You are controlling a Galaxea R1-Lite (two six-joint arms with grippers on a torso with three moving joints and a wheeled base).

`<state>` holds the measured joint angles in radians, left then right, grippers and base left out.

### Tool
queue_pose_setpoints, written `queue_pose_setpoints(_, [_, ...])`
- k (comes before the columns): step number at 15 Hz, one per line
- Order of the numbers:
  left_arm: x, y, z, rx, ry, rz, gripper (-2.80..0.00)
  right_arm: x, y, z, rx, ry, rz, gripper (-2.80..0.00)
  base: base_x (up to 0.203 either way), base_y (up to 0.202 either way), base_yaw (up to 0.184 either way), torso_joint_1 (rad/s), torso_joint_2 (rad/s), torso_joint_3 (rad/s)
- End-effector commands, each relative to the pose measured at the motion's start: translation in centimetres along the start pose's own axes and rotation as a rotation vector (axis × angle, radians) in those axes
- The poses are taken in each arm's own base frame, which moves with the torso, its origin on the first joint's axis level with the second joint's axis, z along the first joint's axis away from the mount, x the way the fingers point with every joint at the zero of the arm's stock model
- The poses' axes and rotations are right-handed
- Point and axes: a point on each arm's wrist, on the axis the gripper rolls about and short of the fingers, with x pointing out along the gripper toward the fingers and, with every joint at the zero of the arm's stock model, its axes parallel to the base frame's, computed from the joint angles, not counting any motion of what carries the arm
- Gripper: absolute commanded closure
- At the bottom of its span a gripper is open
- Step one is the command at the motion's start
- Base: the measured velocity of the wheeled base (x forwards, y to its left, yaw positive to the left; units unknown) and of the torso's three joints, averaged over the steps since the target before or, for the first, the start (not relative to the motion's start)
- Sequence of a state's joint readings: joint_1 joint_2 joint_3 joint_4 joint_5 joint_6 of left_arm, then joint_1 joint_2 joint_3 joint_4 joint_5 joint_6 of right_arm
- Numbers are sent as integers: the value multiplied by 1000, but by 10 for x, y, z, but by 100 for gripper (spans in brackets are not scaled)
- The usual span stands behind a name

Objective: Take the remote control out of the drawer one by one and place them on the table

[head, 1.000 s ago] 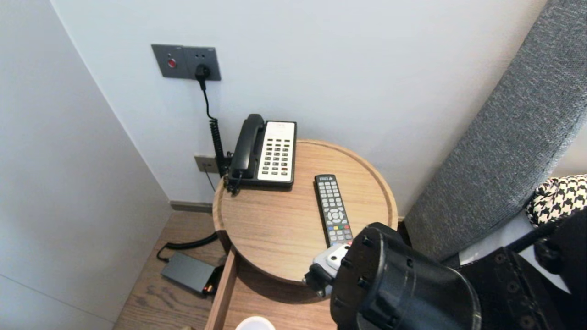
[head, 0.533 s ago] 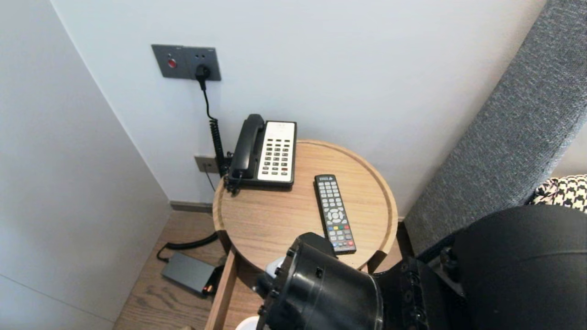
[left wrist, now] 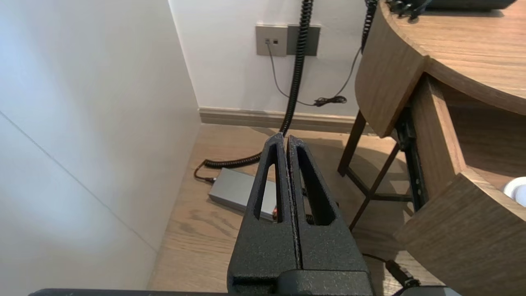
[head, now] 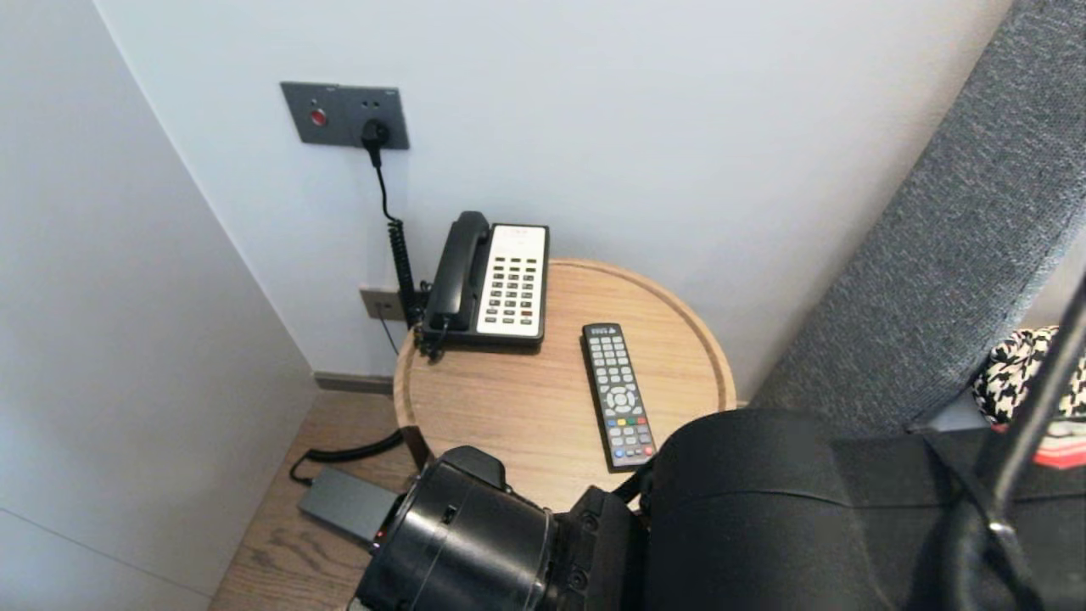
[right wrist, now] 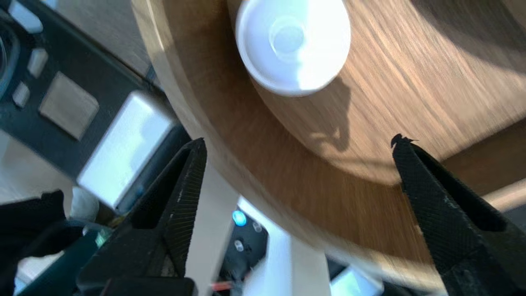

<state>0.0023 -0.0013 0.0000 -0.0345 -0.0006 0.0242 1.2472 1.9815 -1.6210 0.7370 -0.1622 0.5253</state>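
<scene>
Now loose: the remote lies free on the table, the right claw drawn back

The remote [head: 618, 395] lies flat on the round table [head: 509, 424], near its front edge and apart from the phone [head: 492, 280] at the back. A second ago the right gripper [right wrist: 298, 139] sat at the remote's near end. It has since pulled back and down with its jaws spreading wide. It now hangs released and empty over a white dish [right wrist: 292, 41] in the open drawer [right wrist: 411, 82] under the top. The remote therefore looks set down and let go. The left gripper [left wrist: 285, 136] is clenched on nothing, parked low beside the table.

The remote is a slim black plastic bar with rows of grey keys, a few coloured. The table is pale grained wood with a raised lip. The dish is glossy, round and shallow.
</scene>
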Motion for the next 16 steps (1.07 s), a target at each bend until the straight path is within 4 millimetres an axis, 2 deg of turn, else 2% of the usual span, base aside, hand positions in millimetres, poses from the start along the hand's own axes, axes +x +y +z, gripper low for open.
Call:
queue_pose_setpoints(1, [1, 0, -3, 0, 8, 0, 0, 18, 8, 7, -4, -18, -60, -280, 0, 0, 0, 0, 0, 0])
queue_pose_setpoints(5, [1, 0, -3, 0, 11, 1, 0, 35, 16, 7, -18, -7, -86, -280, 0, 0, 0, 0, 0, 0])
queue_pose_setpoints(9, [1, 0, -3, 0, 10, 1, 0, 44, 20, 8, -16, -5, -97, -280, 0, 0, 0, 0, 0, 0])
queue_pose_setpoints(11, [1, 0, -3, 0, 9, 1, 0, 45, 25, 6, 23, -18, -111, -280, 0, 0, 0, 0, 0, 0])
queue_pose_setpoints(16, [1, 0, -3, 0, 10, 1, 0, 61, 27, 7, 108, -39, -178, -280, 0, 0, 0, 0, 0, 0])
